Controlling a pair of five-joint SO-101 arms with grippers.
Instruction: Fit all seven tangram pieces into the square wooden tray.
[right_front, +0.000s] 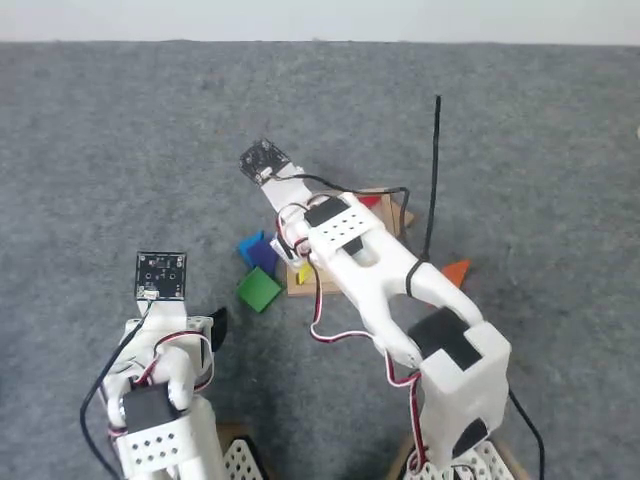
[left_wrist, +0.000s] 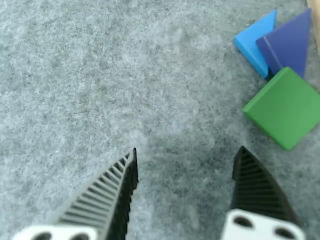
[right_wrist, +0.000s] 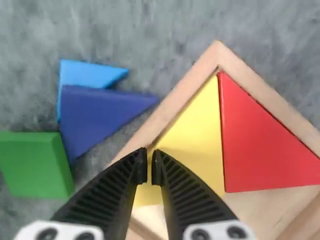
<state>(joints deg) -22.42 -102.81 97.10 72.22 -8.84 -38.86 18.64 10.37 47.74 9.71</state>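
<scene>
Right hand (right_wrist: 149, 162) near-closed, holding nothing, tips seemingly on yellow wooden triangle (right_wrist: 197, 135) in square wooden tray (right_wrist: 175, 102). Press lightly, slide flush into corner. Left hand (left_wrist: 188, 150) wide over grey counter (left_wrist: 100, 75).

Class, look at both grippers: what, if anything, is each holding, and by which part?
Nothing is held: left gripper jaws open over carpet; right gripper jaws shut, empty, by the yellow piece.

A grey, felt-covered table (right_front: 120, 120) carries the square wooden tray (right_front: 298, 289) near its middle. Just left of the tray lie a green square (right_front: 258, 288), a purple triangle (right_front: 266, 256) and a blue triangle (right_front: 249, 243), close together. An orange triangle (right_front: 456, 270) lies apart on the right.
</scene>
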